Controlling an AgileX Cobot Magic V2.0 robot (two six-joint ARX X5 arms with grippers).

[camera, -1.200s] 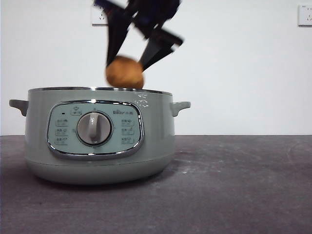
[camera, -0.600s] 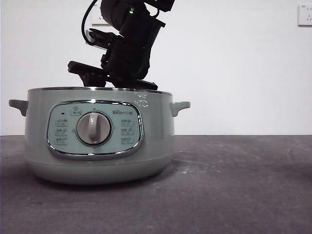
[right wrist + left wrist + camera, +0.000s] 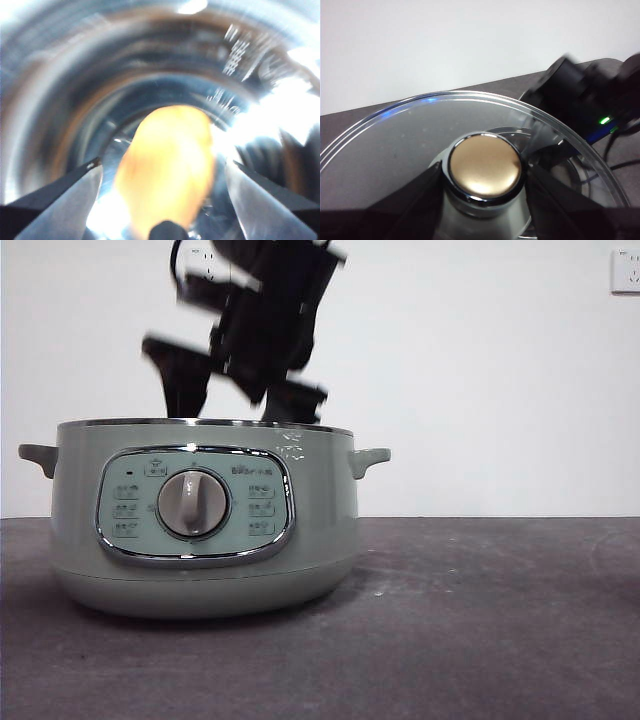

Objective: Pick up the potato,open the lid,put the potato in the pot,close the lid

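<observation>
The sage-green pot (image 3: 200, 530) stands lidless on the table. My right gripper (image 3: 232, 410) reaches just inside its rim, blurred, jaws spread and empty. In the right wrist view the orange-brown potato (image 3: 167, 165) lies inside the pot (image 3: 75, 90), between the open jaws of the right gripper (image 3: 162, 170), with gaps on both sides. My left gripper (image 3: 484, 175) is shut on the round knob (image 3: 485, 167) of the glass lid (image 3: 410, 140), holding it off the pot. The lid and left gripper are out of the front view.
The dark table (image 3: 480, 620) stretches to the right of the pot. A white wall stands behind, with a socket (image 3: 625, 270) at the top right. The right arm (image 3: 580, 95) shows dark beyond the lid in the left wrist view.
The right gripper brought the potato over the rim, dipped into the pot, let it go, and is now rising empty with its jaws spread.
</observation>
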